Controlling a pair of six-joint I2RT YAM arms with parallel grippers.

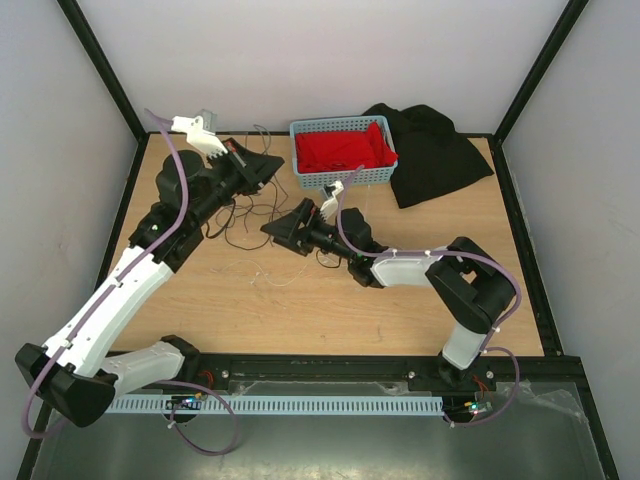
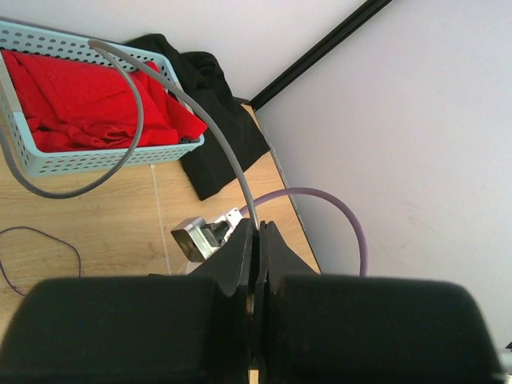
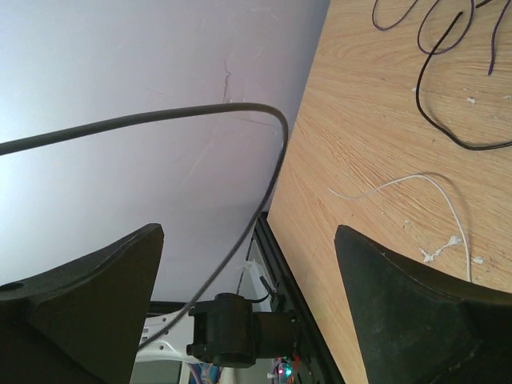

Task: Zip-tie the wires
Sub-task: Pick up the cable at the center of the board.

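The wires [image 1: 238, 216] lie as a loose black tangle on the wooden table, between my two grippers. A few whitish strands [image 1: 262, 272] rest nearer the front. My left gripper [image 1: 272, 164] is raised over the tangle's far side. In the left wrist view its jaws [image 2: 258, 230] are pressed together on one thin grey wire [image 2: 210, 120], which arcs up and curls into a loop. My right gripper [image 1: 280, 229] is well above the table by the tangle, pointing left. It is open [image 3: 250, 234] with a dark grey wire between its fingers. Black wire [image 3: 438, 120] and a whitish strand [image 3: 432, 182] lie ahead of it. I cannot pick out the zip tie.
A blue basket [image 1: 300, 128] holding red cloth stands at the back centre. A black cloth [image 1: 432, 150] lies right of it. Black frame posts and pale walls close in the table's sides. The right wrist's metal camera housing [image 2: 196, 238] shows just beyond my left fingers.
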